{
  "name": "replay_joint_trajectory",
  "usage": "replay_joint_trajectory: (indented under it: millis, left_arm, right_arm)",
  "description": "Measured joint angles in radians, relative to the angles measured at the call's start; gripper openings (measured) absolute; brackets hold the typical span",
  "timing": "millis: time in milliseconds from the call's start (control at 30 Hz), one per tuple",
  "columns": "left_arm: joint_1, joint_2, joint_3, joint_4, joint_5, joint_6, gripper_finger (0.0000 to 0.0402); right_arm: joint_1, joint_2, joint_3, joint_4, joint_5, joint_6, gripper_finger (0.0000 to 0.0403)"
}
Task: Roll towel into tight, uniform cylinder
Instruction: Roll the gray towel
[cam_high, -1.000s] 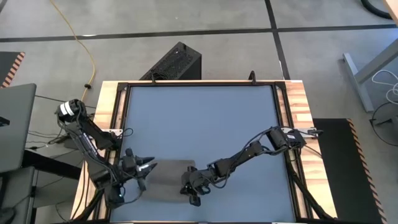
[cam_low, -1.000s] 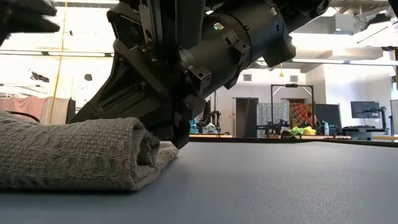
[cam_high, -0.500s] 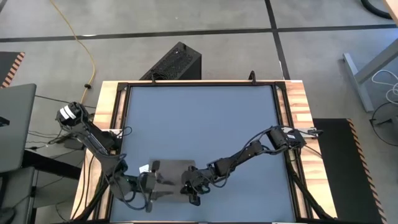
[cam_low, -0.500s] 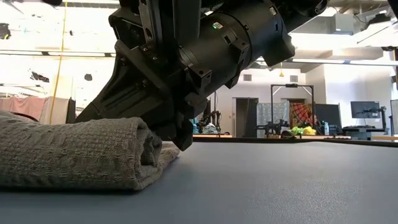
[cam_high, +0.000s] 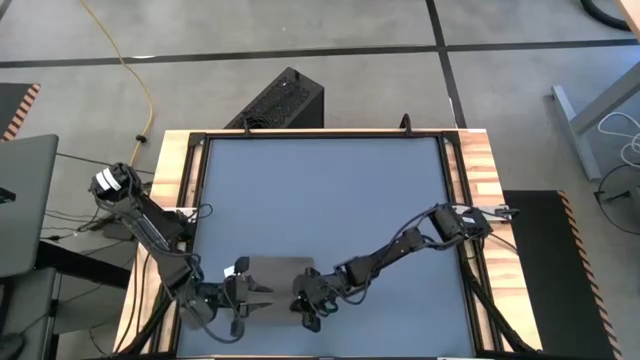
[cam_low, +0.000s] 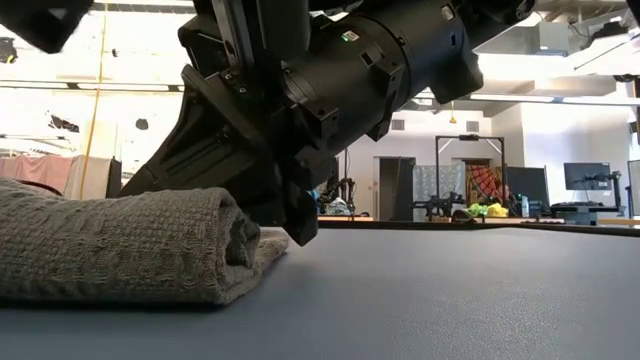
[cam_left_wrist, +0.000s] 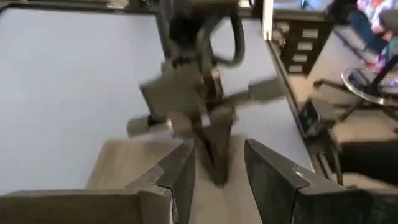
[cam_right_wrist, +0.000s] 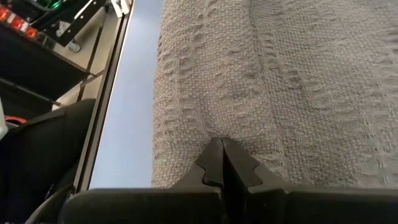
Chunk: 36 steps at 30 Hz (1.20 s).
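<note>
On the table (cam_high: 330, 190), near its front edge, the towel (cam_high: 282, 285) lies partly rolled, long axis running left to right between the arms. The right claw (cam_high: 308, 308), pressed shut, bears on its right end; the left claw (cam_high: 262, 296), parted and holding nothing, hovers over its left end.

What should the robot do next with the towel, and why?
Probably bring the left claw down to pinch the towel's left end. The right claw is shut and pressed on the right end, where the low view shows the cloth only loosely rolled. The left claw is open well above the cloth, holding nothing.
</note>
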Motion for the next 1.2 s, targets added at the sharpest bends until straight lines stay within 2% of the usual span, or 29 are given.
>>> replay_joint_trajectory:
  millis: [100,267,333,500,567,667,867,1033,1200]
  left_arm:
    - [-0.008,0.014,-0.002,-0.081,0.004,-0.037,0.0128]
    - [-0.019,0.012,-0.002,-0.260,0.023,-0.196,0.0128]
    - [-0.032,0.012,-0.006,-0.281,0.045,-0.236,0.0128]
    - [-0.069,0.012,-0.072,-0.232,0.199,-0.244,0.0128]
    - [-0.077,0.011,-0.107,-0.206,0.221,-0.294,0.0128]
    - [-0.079,0.011,-0.172,-0.137,0.241,-0.367,0.0128]
    - [-0.079,0.011,-0.265,0.019,0.241,-0.389,0.0128]
    - [-0.077,0.011,-0.275,0.033,0.245,-0.351,0.0128]
    - [-0.067,0.011,-0.275,0.030,0.259,-0.295,0.0128]
  right_arm:
    - [0.001,0.000,0.000,0.000,0.023,0.028,0.0018]
    - [0.001,-0.002,0.000,-0.001,0.041,0.074,0.0018]
    - [0.002,-0.007,0.000,-0.012,0.043,0.082,0.0018]
    - [0.014,-0.025,-0.001,-0.043,0.058,0.090,0.0018]
    - [0.015,-0.030,-0.001,-0.046,0.059,0.091,0.0018]
    - [0.020,-0.032,0.000,-0.055,0.065,0.105,0.0018]
    - [0.020,-0.032,0.000,-0.060,0.063,0.122,0.0018]
    - [0.020,-0.048,-0.002,-0.072,0.063,0.142,0.0018]
    - [0.023,-0.079,-0.004,-0.100,0.112,0.144,0.0018]
